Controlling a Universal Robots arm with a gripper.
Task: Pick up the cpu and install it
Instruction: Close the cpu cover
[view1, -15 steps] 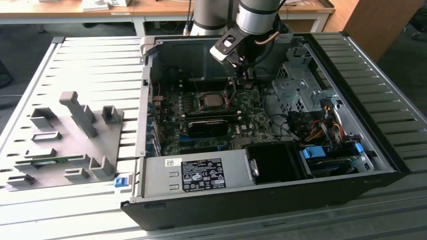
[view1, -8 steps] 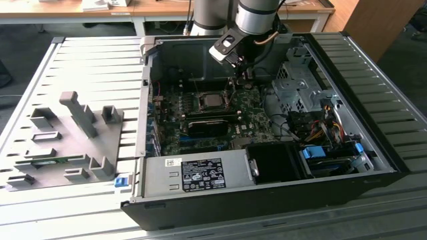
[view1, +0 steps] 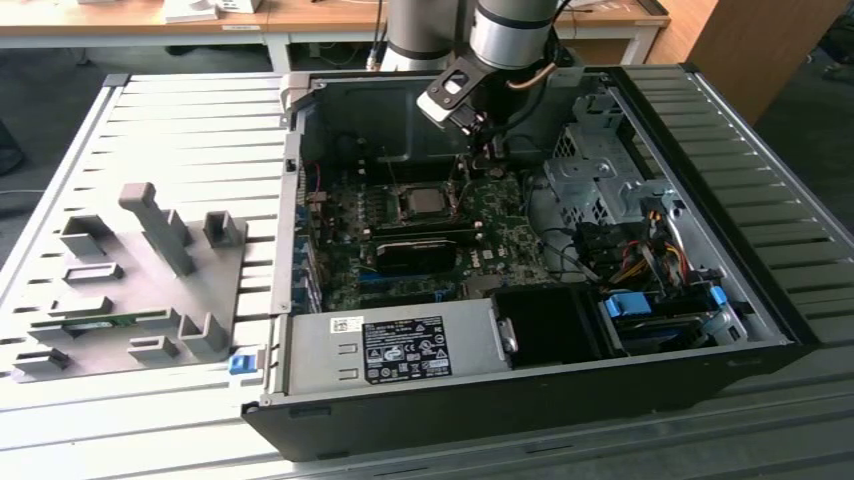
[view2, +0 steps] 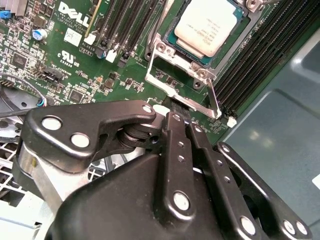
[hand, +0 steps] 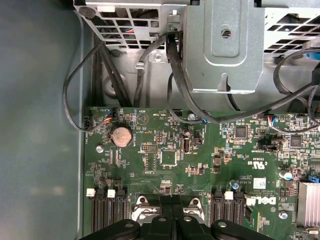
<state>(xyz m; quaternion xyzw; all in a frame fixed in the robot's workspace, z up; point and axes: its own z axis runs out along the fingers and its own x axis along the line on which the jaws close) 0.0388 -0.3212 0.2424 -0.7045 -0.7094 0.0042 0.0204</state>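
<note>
The cpu (view1: 427, 203), a square chip with a silver top, lies flat in its socket on the green motherboard (view1: 501, 260) inside the open computer case (view1: 534, 400). In the second wrist view the cpu (view2: 207, 25) sits in the socket, and a metal frame (view2: 167, 82) with an empty window lies just beside it on the gripper's side. My gripper (view1: 489, 158) hangs over the board to the exterior view's right of the socket and a little farther back. Its black fingers (view2: 172, 130) are pressed together with nothing between them, as the gripper (hand: 172, 202) also shows in the first wrist view.
A grey fixture plate (view1: 134, 270) with upright blocks lies at the exterior view's left of the case. Inside the case are a power supply (view1: 387, 350), a metal drive cage (view1: 601, 170), cable bundles (view1: 641, 250) and black memory slots (view2: 260, 55) beside the socket.
</note>
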